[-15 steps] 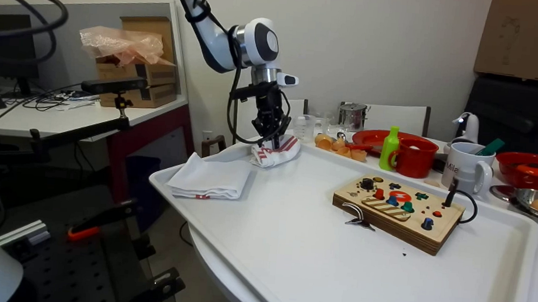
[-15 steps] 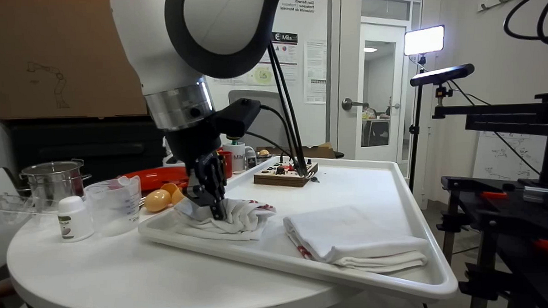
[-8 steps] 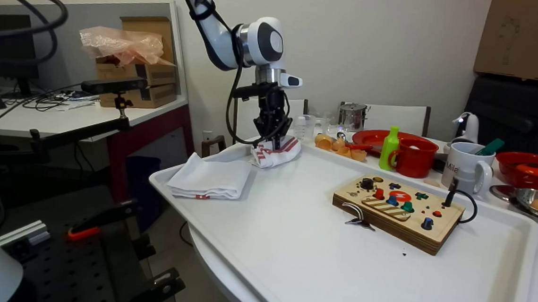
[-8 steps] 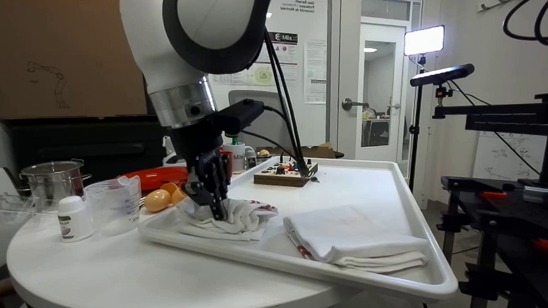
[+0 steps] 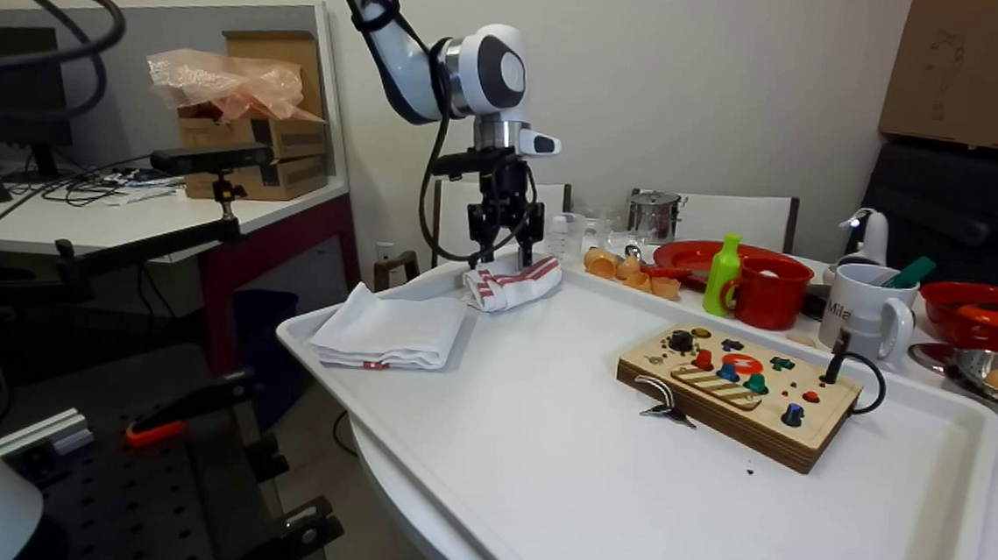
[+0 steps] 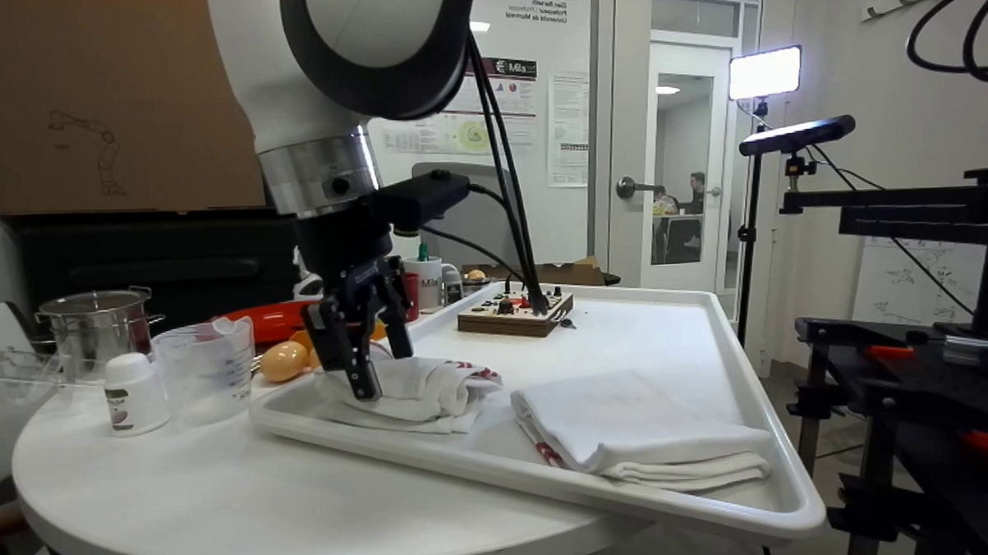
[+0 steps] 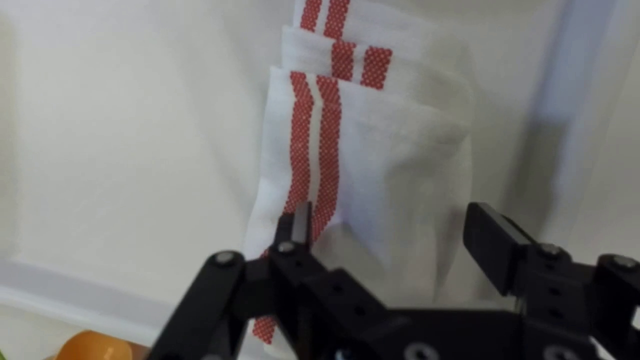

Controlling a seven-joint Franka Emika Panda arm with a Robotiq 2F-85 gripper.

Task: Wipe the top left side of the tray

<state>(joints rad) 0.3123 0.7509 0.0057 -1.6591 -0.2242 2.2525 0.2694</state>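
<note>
The white tray (image 5: 538, 476) with its low rim fills much of the table. In the corner of the tray under my arm lies a bunched white cloth with red stripes (image 5: 516, 290), also seen in the wrist view as layered cloth (image 7: 380, 130). My gripper (image 7: 387, 215) stands open just over this cloth, one finger above its red stripes and one by its plain edge. In an exterior view the gripper (image 6: 383, 368) has its fingers spread, tips at the cloth's top; whether they touch it I cannot tell. Nothing is pinched between them.
A folded white cloth (image 5: 390, 329) lies near the tray's adjoining corner. A wooden board with coloured knobs (image 5: 737, 393) sits farther along the tray. Past the rim stand eggshells (image 5: 631, 272), a green bottle (image 5: 723, 275), a red mug (image 5: 770, 292) and a measuring cup (image 6: 205, 370).
My gripper was shut on the striped cloth a second ago; its fingers have now spread apart and it has risen slightly. The cloth stays in the tray corner, nearly unmoved.
</note>
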